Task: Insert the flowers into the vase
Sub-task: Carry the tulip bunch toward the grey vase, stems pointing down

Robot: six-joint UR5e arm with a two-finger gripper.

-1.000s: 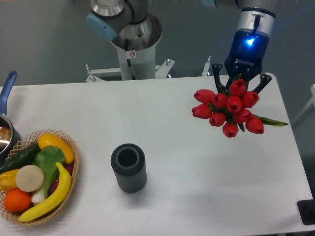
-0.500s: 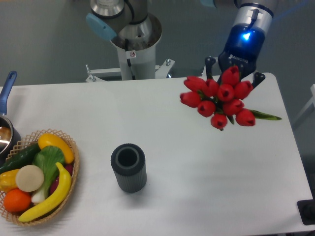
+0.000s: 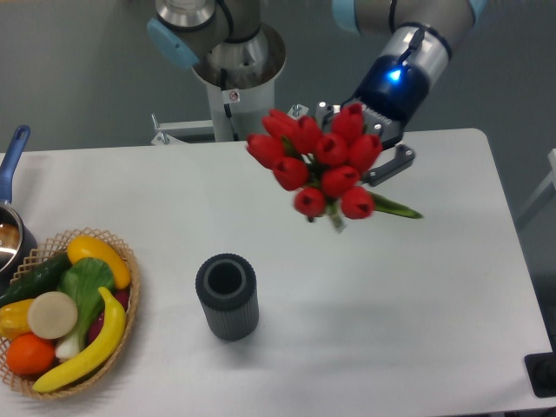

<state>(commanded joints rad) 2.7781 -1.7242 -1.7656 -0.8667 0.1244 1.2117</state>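
A bunch of red tulip flowers (image 3: 319, 163) hangs in the air above the back middle of the white table, one long green leaf sticking out to the right. My gripper (image 3: 365, 148) is shut on the stems behind the buds, its black fingers (image 3: 393, 165) showing at the right of the bunch. The vase (image 3: 227, 295), a short dark grey ribbed cylinder with an open round mouth, stands upright on the table, below and to the left of the flowers and apart from them.
A woven basket (image 3: 130, 300) of fruit and vegetables sits at the front left. A pot with a blue handle (image 3: 10, 156) pokes in at the left edge. The robot base (image 3: 234, 74) stands behind the table.
My gripper has carried the flowers up and to the left, from over the table's back right toward the middle, tilting as it went. The vase has not moved.
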